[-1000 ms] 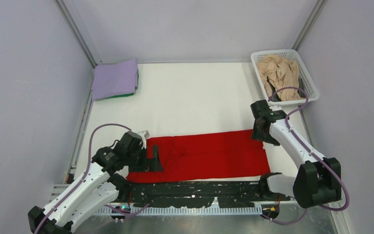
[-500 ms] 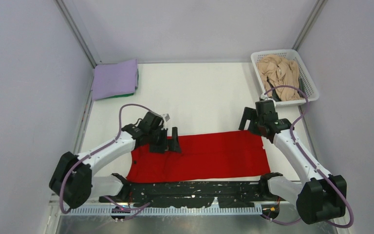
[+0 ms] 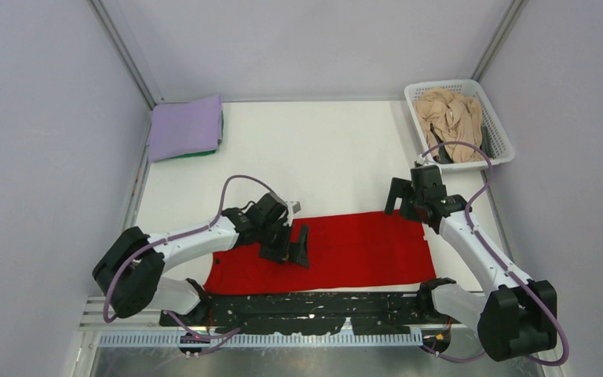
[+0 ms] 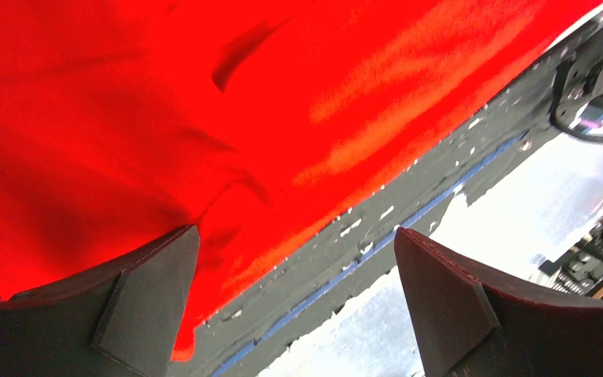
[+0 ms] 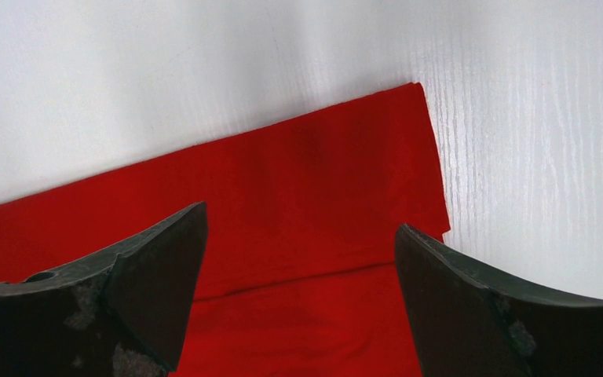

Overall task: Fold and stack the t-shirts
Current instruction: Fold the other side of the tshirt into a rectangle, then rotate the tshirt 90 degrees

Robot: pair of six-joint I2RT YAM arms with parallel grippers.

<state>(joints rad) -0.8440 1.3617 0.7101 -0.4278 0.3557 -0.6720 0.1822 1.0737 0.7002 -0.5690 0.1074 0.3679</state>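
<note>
Red t-shirt (image 3: 345,253) lies flat as a long folded band on the white table (image 3: 322,149). Its near edge runs just beside the black strip (image 3: 314,305) at the arm bases. The left gripper (image 4: 294,314) is over the left half of the band near that near edge, jaws spread wide, with cloth and strip visible between the fingers; contact with the cloth cannot be told. The right gripper (image 5: 298,314) is over the band's far right corner, jaws also spread wide and gripping nothing. At the far left corner, a folded lavender t-shirt (image 3: 184,126) lies on a green t-shirt (image 3: 192,155), of which only an edge shows. At the far right, a beige t-shirt (image 3: 447,114) lies crumpled in the white basket (image 3: 504,145).
</note>
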